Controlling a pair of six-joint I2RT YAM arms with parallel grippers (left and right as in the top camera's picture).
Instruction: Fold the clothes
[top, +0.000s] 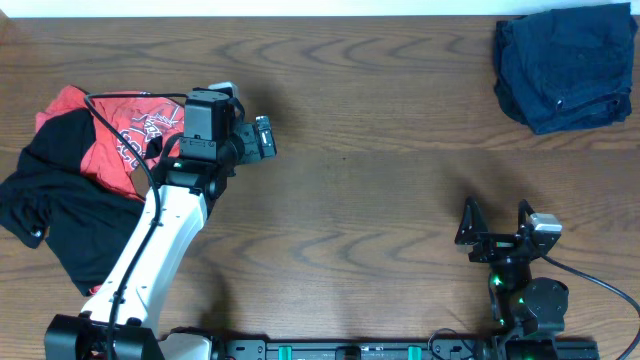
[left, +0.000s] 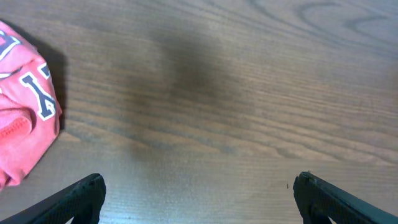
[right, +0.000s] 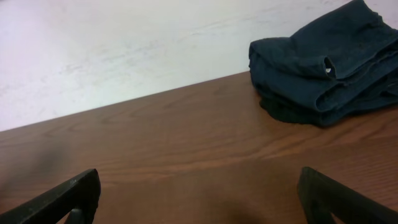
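Overhead, left gripper (top: 262, 138) gapes empty beside the red T-shirt (top: 95, 130); right gripper (top: 496, 212) likewise spread, well apart; a pinch could drag the black garment (top: 60, 215).

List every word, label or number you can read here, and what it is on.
Red T-shirt: white lettering, too small and creased to read from overhead.
Left wrist view: only fragments of white outlined letters, no whole word.
No other text visible.
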